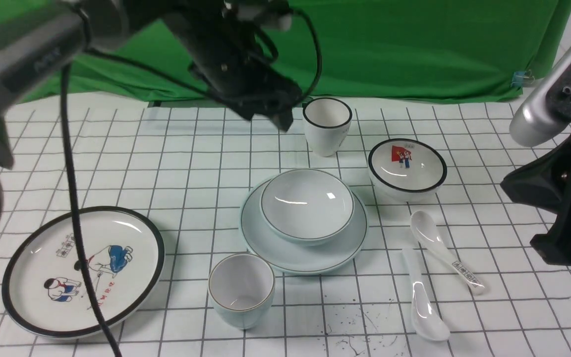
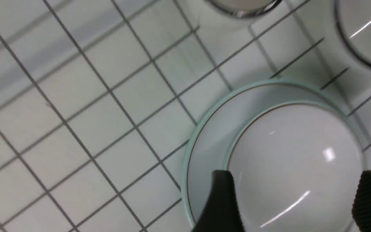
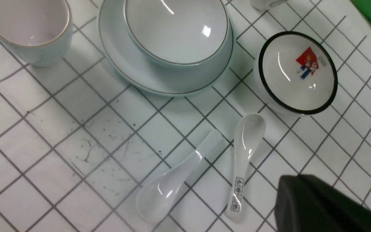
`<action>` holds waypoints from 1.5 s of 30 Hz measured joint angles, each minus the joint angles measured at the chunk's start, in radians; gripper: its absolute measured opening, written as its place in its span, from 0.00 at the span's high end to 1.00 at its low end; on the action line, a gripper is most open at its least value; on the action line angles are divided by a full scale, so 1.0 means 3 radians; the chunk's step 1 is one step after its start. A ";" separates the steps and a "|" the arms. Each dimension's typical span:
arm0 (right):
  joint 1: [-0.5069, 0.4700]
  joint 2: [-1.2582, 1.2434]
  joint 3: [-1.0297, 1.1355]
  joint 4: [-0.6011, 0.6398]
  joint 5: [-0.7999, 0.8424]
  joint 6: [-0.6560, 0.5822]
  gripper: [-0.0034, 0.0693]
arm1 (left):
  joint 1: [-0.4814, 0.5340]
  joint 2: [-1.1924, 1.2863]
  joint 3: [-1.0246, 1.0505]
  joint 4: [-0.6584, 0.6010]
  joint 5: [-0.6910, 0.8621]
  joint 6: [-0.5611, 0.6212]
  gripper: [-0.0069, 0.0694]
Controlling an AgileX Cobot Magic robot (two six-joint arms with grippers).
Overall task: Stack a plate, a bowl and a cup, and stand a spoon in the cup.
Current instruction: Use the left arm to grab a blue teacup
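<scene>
Judging by how the crockery lies, the first stacking step looks done: the plain pale blue-green bowl with a thin dark rim line (image 1: 307, 204) sits on the matching pale blue-green round plate (image 1: 255, 233) at the centre of the front view, set slightly toward the plate's upper edge.

The left gripper (image 2: 296, 180) hangs over that bowl. In its wrist view the two black fingers (image 2: 221, 199) stand wide apart on either side of the bowl's hollow, and they hold nothing.

Two things seem left to do. The squat pale blue-green handleless cup (image 1: 241, 290), white inside, stands upright on the gridded white cloth (image 1: 191, 163) at lower centre-left, just beside the plate and apart from the bowl. It has yet to go into the bowl. The plain glossy white ceramic soup spoon (image 1: 422, 302) lies flat at lower right, next to the white spoon with black print on its handle (image 1: 444, 250), and must then be stood in the cup.

The right gripper (image 3: 298, 193) waits at the right edge, near both spoons. It is closed, with nothing seen in it.
</scene>
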 joint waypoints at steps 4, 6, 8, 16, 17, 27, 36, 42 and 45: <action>0.0000 0.0000 0.0000 0.0000 -0.0003 0.0069 0.94 | -0.0033 -0.0367 -0.0015 0.0270 0.0067 -0.0157 0.25; 0.0000 0.0000 0.0000 0.0000 0.0003 0.0118 0.94 | -0.0080 -0.0666 0.0227 0.0561 0.0088 -0.0267 0.26; 0.0000 0.0000 0.0000 0.0000 0.0023 0.0147 0.94 | -0.0126 -0.0913 0.0576 0.0747 0.0103 -0.0334 0.27; 0.0000 0.0000 0.0000 0.0000 0.0046 0.0234 0.94 | -0.0337 -0.1611 0.2393 0.0768 -0.0023 -0.0518 0.31; 0.0000 0.0000 0.0000 0.0000 0.0046 0.0235 0.94 | -0.0337 -0.1611 0.2393 0.0768 -0.0041 -0.0522 0.31; 0.0000 0.0000 0.0000 0.0000 0.0145 0.0257 0.93 | -0.0655 -0.1371 0.3084 0.0636 -0.1048 -0.0648 0.31; 0.0000 0.0000 0.0000 0.0000 0.0384 0.0329 0.93 | -0.0655 -0.0974 0.3084 0.0744 -0.1163 -0.0706 0.44; 0.0000 -0.0001 0.0000 0.0000 0.0408 0.0402 0.93 | -0.0655 -0.1014 0.2984 0.0919 -0.1042 -0.0706 0.87; 0.0000 -0.0001 0.0000 0.0000 0.0408 0.0422 0.93 | -0.0655 -0.1175 0.2722 0.0948 -0.0909 -0.0682 0.91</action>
